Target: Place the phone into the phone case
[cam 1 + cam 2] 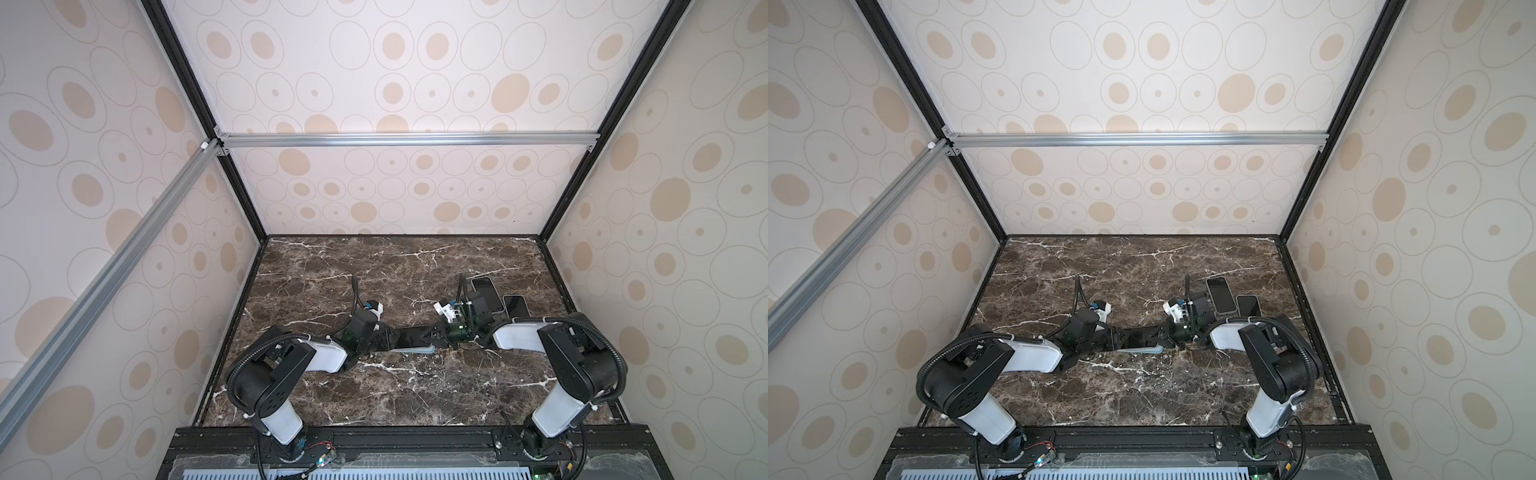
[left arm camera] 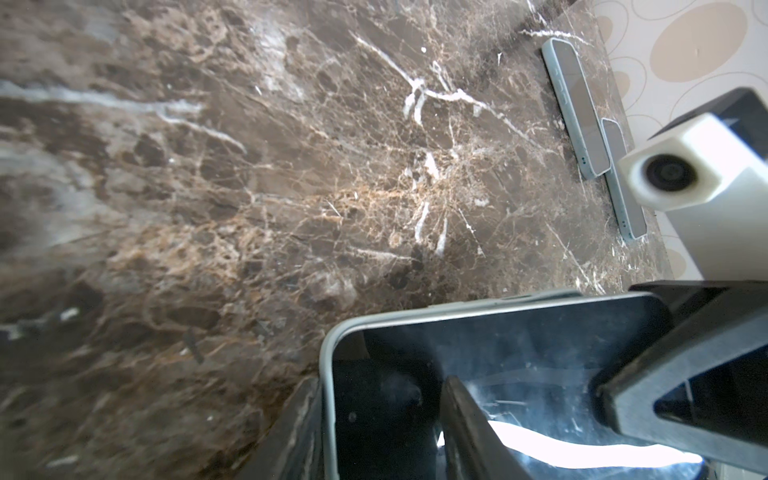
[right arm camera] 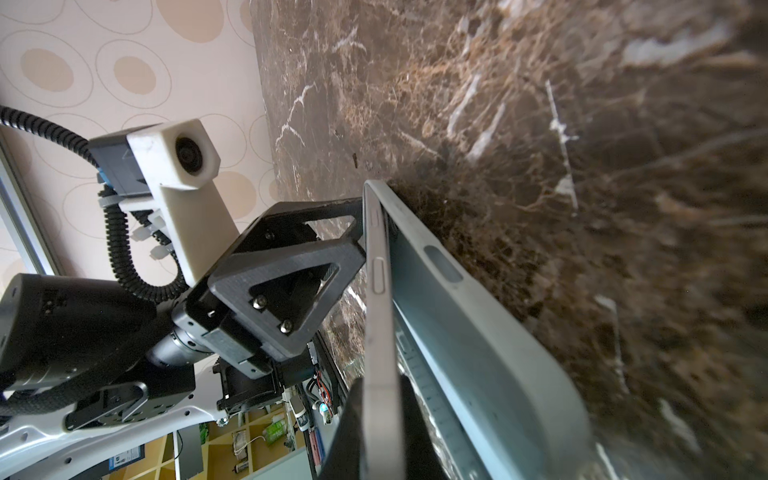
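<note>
— What's gripped?
— My right end effector (image 1: 433, 336) is clamped tight on the glossy black phone (image 1: 412, 336). My left end effector (image 1: 392, 339) straddles the other end, jaws part-way. The phone lies at its 3 o'clock, over the matte grey-blue case (image 1: 412, 351) and the marbled worktop (image 1: 374, 395).
</note>
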